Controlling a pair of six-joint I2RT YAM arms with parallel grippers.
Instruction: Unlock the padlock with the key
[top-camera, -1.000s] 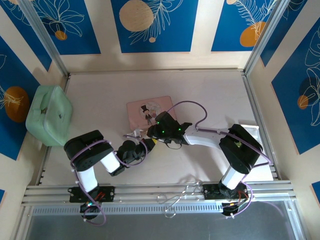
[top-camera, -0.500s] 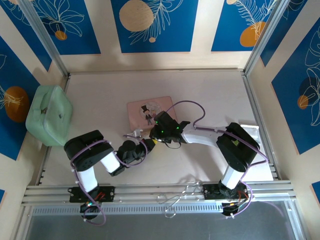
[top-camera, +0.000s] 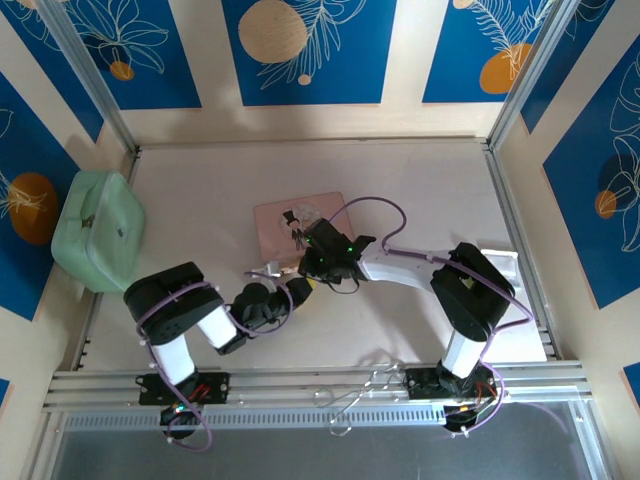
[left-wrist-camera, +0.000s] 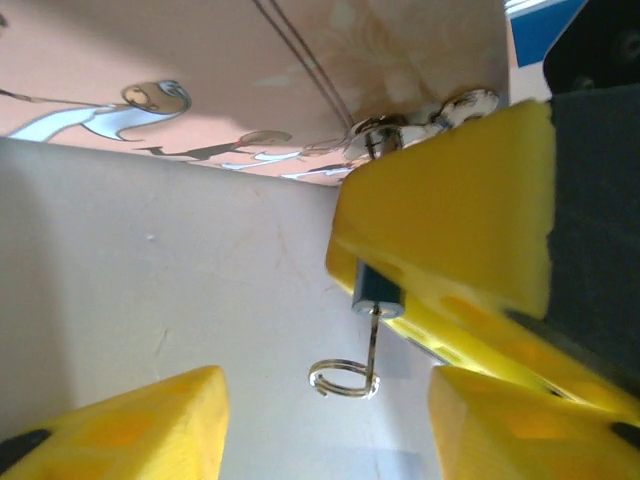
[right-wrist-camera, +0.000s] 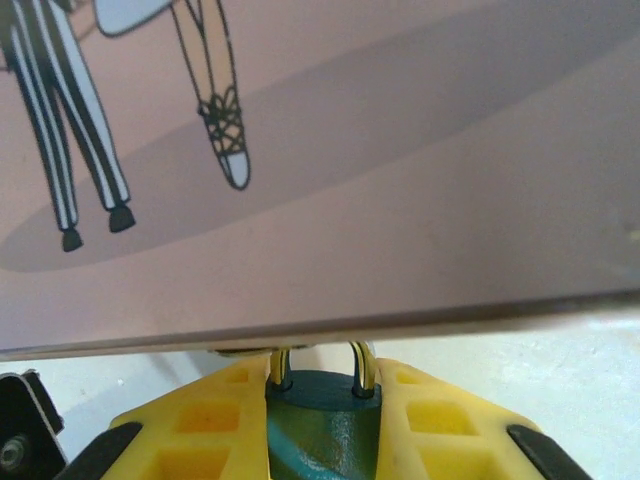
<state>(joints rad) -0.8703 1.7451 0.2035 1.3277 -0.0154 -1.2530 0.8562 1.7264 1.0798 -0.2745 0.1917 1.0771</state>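
The blue padlock (right-wrist-camera: 318, 425) hangs by its silvery shackle from the front edge of the pink picture box (right-wrist-camera: 350, 200). My right gripper (right-wrist-camera: 320, 372) is shut on the padlock's body, a yellow finger on each side. In the left wrist view the key (left-wrist-camera: 373, 335) sticks out of the padlock's underside (left-wrist-camera: 378, 296), its ring (left-wrist-camera: 345, 378) dangling free. My left gripper (left-wrist-camera: 325, 388) is open, its fingers (left-wrist-camera: 140, 425) wide on either side of the key and not touching it. From above, both grippers (top-camera: 292, 289) (top-camera: 308, 264) meet at the box's near edge (top-camera: 298, 222).
A mint green case (top-camera: 95, 230) sits against the left wall. A white sheet (top-camera: 505, 262) lies at the right edge behind the right arm. Wire hooks (top-camera: 360, 395) hang on the front rail. Bare table stretches behind the box.
My left gripper has opened and let go of the key, which stays in the padlock. The right gripper has closed on the padlock.
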